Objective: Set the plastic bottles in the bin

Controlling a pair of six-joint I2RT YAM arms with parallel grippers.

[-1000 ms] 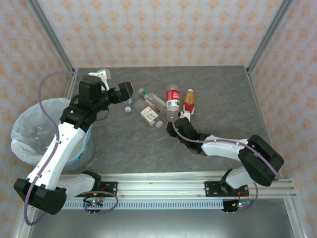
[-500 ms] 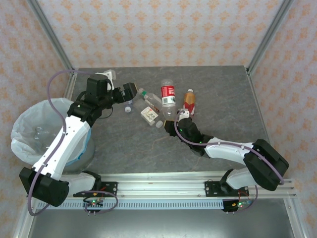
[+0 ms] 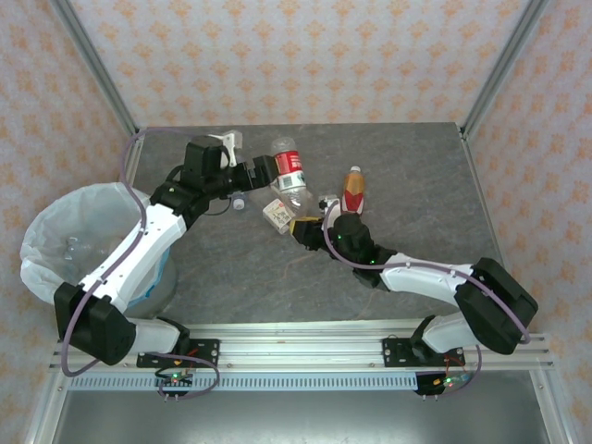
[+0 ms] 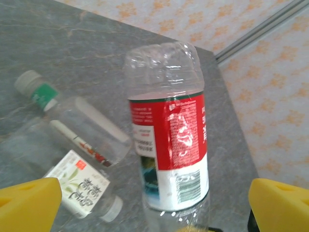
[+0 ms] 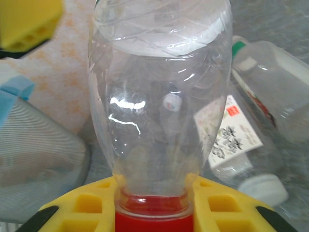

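My right gripper [image 3: 307,225] [image 5: 153,193] is shut on the neck of a clear bottle with a red label [image 3: 289,170] [image 5: 157,96], just above its red cap [image 5: 153,221], and holds it off the table, tilted to the far left. My left gripper [image 3: 263,171] [image 4: 154,210] is open beside it. In the left wrist view the red-labelled bottle [image 4: 169,130] stands between the spread yellow fingers [image 4: 29,205] without touching them. An orange bottle [image 3: 353,189] lies to the right. The lined grey bin [image 3: 55,250] [image 5: 34,154] stands at the left edge.
On the table under the held bottle lie a white-labelled bottle [image 3: 277,213] [image 4: 79,186] [image 5: 236,130] and a clear bottle with a green cap [image 4: 72,116] [image 5: 270,77]. A small white cap [image 3: 239,203] lies near the left gripper. Metal frame posts rise at the table's far corners.
The right gripper has carried the red-labelled bottle up and to the left. The left arm has swung right, bringing its open gripper alongside that bottle.
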